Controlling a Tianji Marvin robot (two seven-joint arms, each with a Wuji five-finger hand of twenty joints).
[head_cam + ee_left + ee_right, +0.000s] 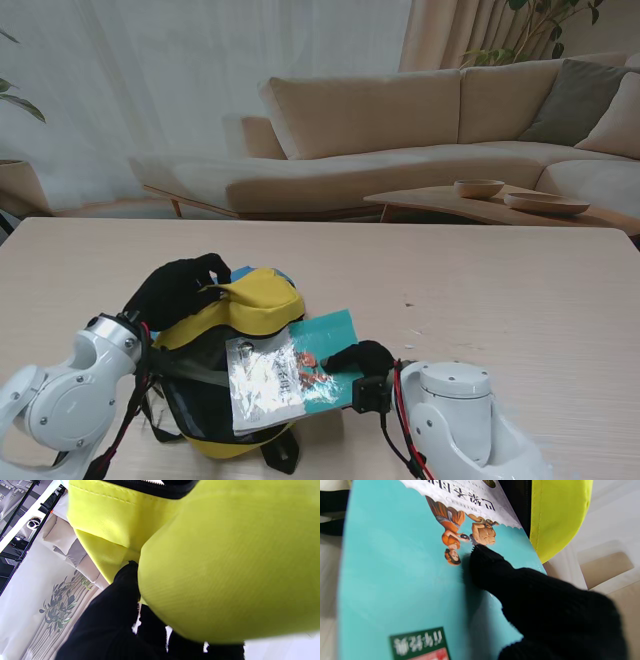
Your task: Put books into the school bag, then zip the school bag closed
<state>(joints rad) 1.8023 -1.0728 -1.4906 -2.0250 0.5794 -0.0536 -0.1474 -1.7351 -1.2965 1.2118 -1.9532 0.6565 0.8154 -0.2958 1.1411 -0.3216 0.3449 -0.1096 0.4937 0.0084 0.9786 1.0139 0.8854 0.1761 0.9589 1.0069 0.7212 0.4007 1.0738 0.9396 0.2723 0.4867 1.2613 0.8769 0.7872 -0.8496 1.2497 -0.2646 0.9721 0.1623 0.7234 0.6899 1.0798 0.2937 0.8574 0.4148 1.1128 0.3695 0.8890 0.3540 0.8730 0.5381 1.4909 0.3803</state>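
The teal book [300, 370] lies half across the mouth of the yellow school bag [250, 305], its white-patterned end over the bag's dark opening and its teal end sticking out to the right, past the bag's edge. Its long axis runs roughly from the bag's interior out toward the right hand [362, 357], which sits at that protruding end and grasps it: in the right wrist view a black-gloved finger [490, 565] presses on the cover beside the printed figures. So the book would have to travel leftward from that hand, along its own length, to go inside.

The left hand [180, 285] is on the bag's far-left side, fingers clenched on the yellow flap, holding the opening up; the left wrist view shows glove against yellow fabric [225, 567].

The bag's inside is hidden by the book, and the zipper pull cannot be made out. Whether other books are already inside cannot be told.
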